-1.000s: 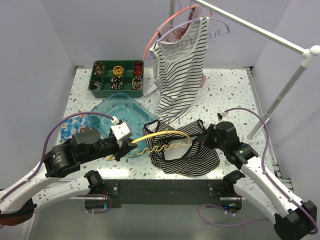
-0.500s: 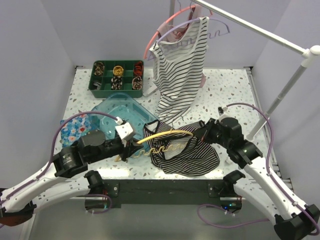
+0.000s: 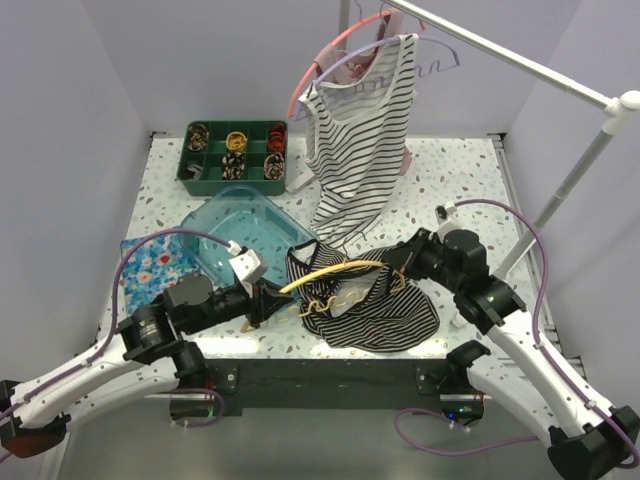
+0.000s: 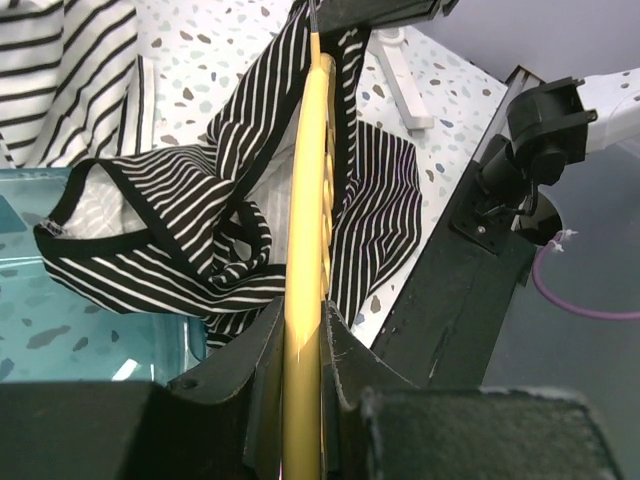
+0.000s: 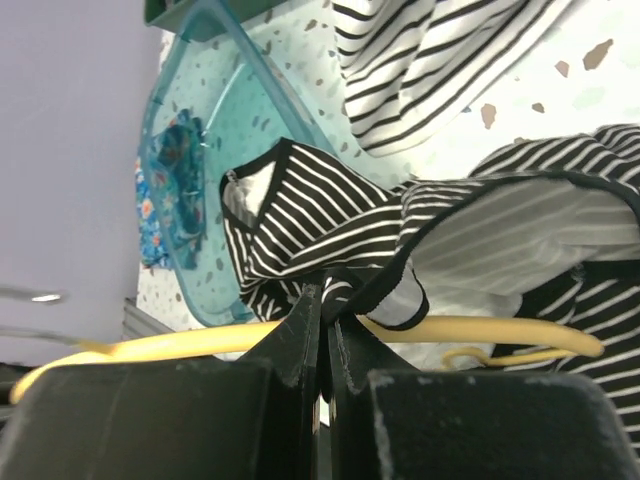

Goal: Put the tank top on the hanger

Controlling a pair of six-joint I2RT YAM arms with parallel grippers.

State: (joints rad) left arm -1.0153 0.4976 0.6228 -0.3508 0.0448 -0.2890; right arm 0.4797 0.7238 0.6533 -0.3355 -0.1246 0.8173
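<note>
Holding the hanger (image 4: 308,200) clamped in my left gripper (image 4: 301,335), I pinch the tank top (image 5: 300,225) by its trim in my right gripper (image 5: 323,310). Advised: hold the hanger level and draw the strap over its arm end.

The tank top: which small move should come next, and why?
Probably the right gripper, shut on the tank top by its trimmed edge, should draw that edge further along the hanger while the left gripper clamps it: most fabric lies bunched on the table.

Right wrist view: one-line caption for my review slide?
Right gripper pinches the black striped tank top by its trimmed edge beside the yellow hanger; teal tray behind.
</note>
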